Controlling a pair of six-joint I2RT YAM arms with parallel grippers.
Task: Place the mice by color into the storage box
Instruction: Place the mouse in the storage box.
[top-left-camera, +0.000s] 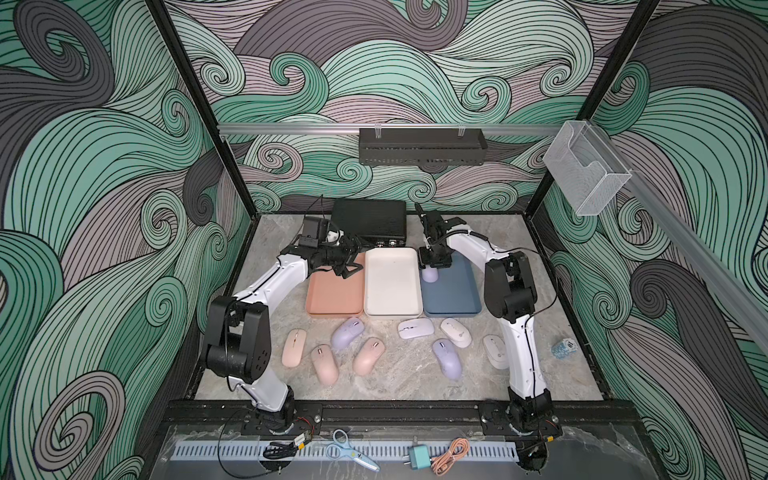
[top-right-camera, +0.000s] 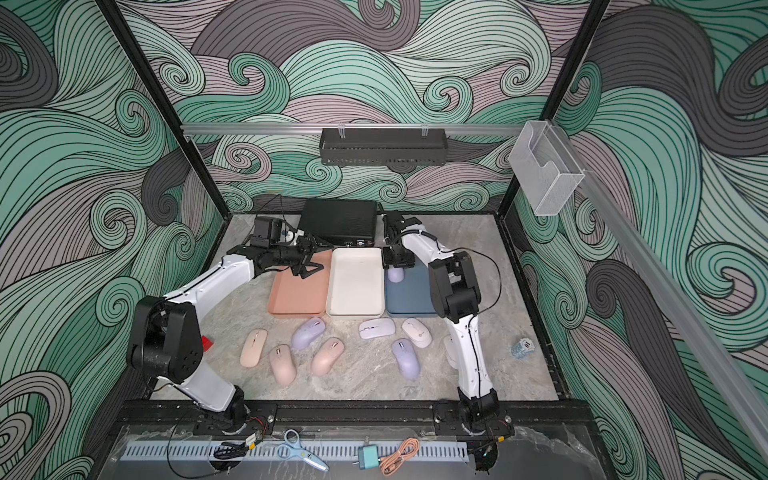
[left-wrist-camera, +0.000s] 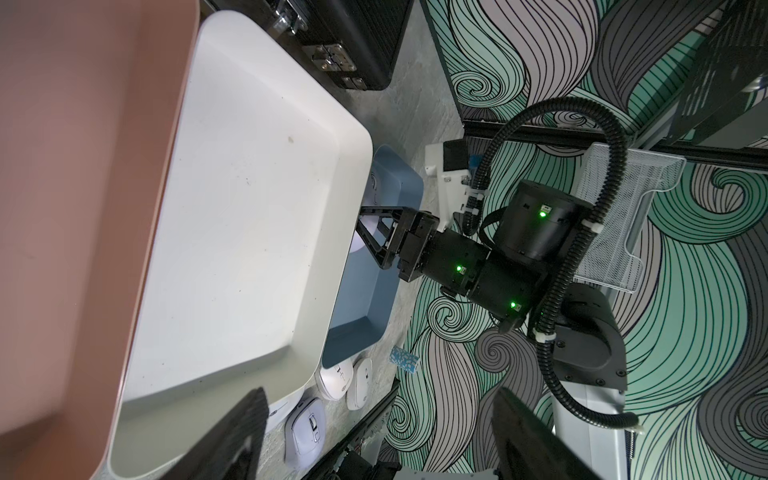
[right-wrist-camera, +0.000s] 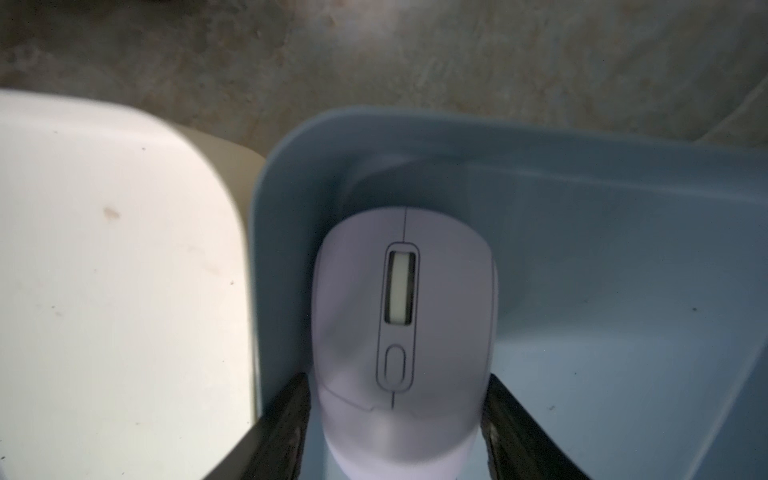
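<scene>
Okay, my right hand (top-left-camera: 431, 269) points down into the slate blue rounded plastic tray (top-left-camera: 453, 301), at its far corner on the side of the white rounded plastic tray (top-left-camera: 390, 286). One lavender oval wireless mouse (right-wrist-camera: 401, 332) lies in that corner, scroll wheel up, close to the tray wall. My right fingers (right-wrist-camera: 293, 419) flank its rear on both sides, right up against the shell. I cannot tell whether they pinch it or only stand beside it.

My left hand (top-left-camera: 356, 261) hovers over the far end of the salmon-pink rounded plastic tray (top-left-camera: 334, 297), turned sideways, fingers spread wide with nothing between them.

Trays sit side by side, edges touching: salmon-pink on my left, white in the middle, slate blue on my right.

Eight more mice lie on the grey marbled table (top-left-camera: 407, 386), just in front of the trays. On the left are the leftmost pink mouse (top-left-camera: 294, 348), the middle pink mouse (top-left-camera: 325, 363) and the right pink mouse (top-left-camera: 369, 356), with the left lavender mouse (top-left-camera: 348, 332) just behind them. On the right are the flat whitish mouse (top-left-camera: 415, 328), the round whitish mouse (top-left-camera: 456, 331) and the right lavender mouse (top-left-camera: 447, 358). The last whitish mouse (top-left-camera: 494, 351) is partly hidden by my right arm.

Behind the trays stands a black textured briefcase (top-left-camera: 370, 220), latches facing them.
</scene>
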